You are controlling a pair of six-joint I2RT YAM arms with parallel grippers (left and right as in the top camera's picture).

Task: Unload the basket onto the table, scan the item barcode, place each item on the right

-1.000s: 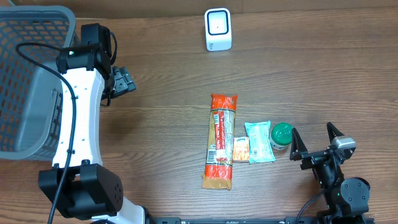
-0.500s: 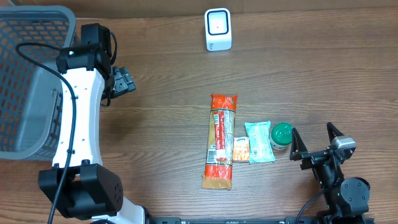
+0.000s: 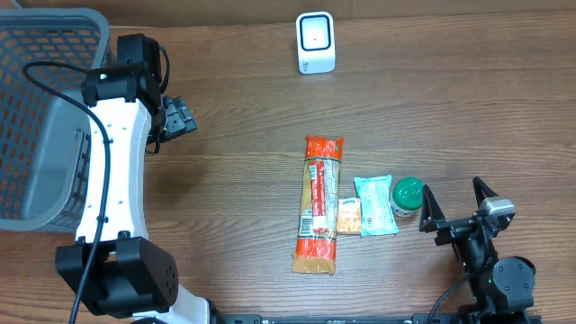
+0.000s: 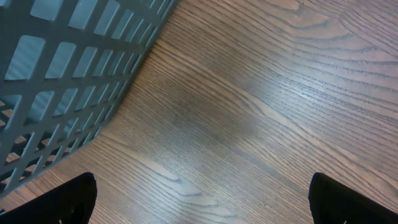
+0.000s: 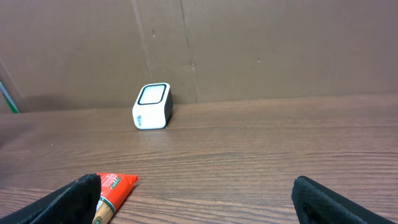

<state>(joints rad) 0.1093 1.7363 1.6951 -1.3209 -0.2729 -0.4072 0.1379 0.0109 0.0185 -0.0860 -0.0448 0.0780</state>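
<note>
The white barcode scanner [image 3: 315,42] stands at the table's far edge, and it also shows in the right wrist view as the scanner [image 5: 152,106] in front of a brown cardboard wall. A long red-and-orange spaghetti pack [image 3: 321,204] lies mid-table; its red end [image 5: 113,185] shows beside my right fingers. To its right lie a small orange packet [image 3: 348,215], a pale teal packet [image 3: 374,205] and a green-lidded jar [image 3: 407,195]. My right gripper [image 3: 456,207] is open just right of the jar, holding nothing. My left gripper [image 3: 178,117] is open beside the basket, over bare wood.
A grey mesh basket [image 3: 36,108] fills the far left corner; its wall [image 4: 68,74] is close to my left gripper [image 4: 205,202]. Bare wood lies between the scanner and the items. The near table edge is just behind the right arm.
</note>
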